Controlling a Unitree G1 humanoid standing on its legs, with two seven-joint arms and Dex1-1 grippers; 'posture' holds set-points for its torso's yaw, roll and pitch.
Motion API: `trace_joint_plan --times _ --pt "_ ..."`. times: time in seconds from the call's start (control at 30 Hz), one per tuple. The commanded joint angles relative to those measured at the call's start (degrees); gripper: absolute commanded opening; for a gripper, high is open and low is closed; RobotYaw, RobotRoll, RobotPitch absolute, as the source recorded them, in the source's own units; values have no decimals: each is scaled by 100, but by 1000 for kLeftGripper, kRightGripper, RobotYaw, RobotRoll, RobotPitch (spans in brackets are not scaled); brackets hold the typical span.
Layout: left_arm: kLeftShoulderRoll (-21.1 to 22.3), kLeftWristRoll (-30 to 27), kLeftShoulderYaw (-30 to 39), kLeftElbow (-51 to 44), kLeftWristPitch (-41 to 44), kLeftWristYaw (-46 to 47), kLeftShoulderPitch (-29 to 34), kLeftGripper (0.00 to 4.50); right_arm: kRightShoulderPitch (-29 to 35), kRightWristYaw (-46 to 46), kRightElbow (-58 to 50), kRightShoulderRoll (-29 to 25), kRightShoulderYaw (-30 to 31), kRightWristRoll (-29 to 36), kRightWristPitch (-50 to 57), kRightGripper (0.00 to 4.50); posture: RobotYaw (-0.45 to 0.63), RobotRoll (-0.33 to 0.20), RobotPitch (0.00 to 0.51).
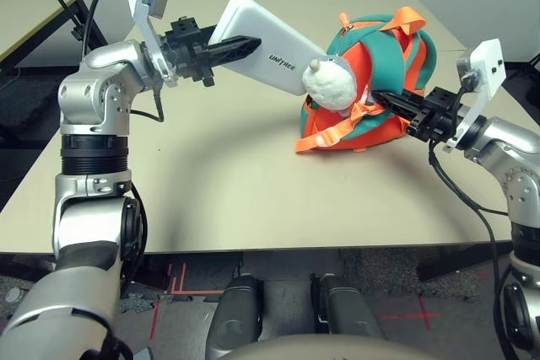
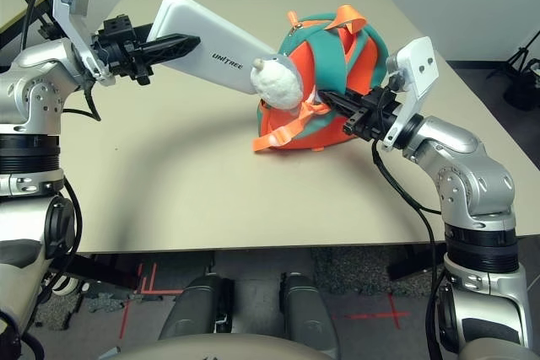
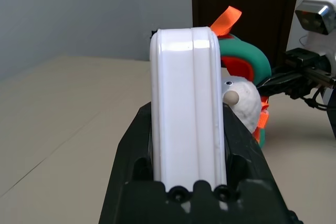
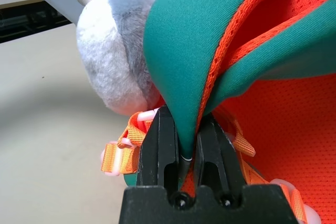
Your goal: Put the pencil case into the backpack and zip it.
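Bare beige table [image 1: 211, 183] before backpack [image 1: 384, 65] in right fingers [image 1: 390, 103]; pencil case [image 1: 270, 44] between left fingers [image 1: 245, 44].

Beige tabletop [image 1: 211, 183] sits bare across the near side. Off to the far left, a second table [image 1: 34, 18]. Red tape marks [image 1: 164, 292] on the floor beneath. Dark door [image 3: 244, 3] in back.

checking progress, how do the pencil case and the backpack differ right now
The pencil case is hard, flat and white, held in the air; the backpack is soft, teal and orange, resting on the table. The case is smaller. Shared: each is clamped, the case by the left gripper, the backpack's edge by the right gripper.
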Motion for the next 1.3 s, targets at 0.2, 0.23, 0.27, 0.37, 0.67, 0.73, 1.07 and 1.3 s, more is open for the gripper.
trace_joint_plan --times 0.2,0.23,0.27,0.37,0.67,0.73,1.07,1.3 --pt "-646 -84 103 636 -561 197 -152 1400 144 -27 -289 -4 -60 79 -66 67 66 0 61" --pt "-680 -48 83 681 -632 209 -148 1400 157 -33 -302 -5 -65 78 -64 67 66 0 61" --pt "-770 -90 82 668 -618 247 -111 1399 181 -52 -327 -8 -86 81 -59 67 51 0 60" --pt "-1002 -125 48 632 -626 355 38 1399 260 -95 -405 -26 -154 104 -32 67 41 0 61" --pt "-1331 112 -221 838 -907 361 313 1399 314 -129 -450 -66 -177 137 -21 67 32 0 60" --pt "-1312 211 -335 910 -951 324 351 1399 312 -126 -446 -73 -177 136 -25 67 29 0 60" --pt "-1479 403 -659 1008 -1310 316 598 1399 378 -102 -434 -119 -193 125 -59 67 23 0 56" --pt "-1997 655 -658 1730 -2118 732 399 1399 371 -87 -415 -129 -156 89 -89 67 18 0 51"
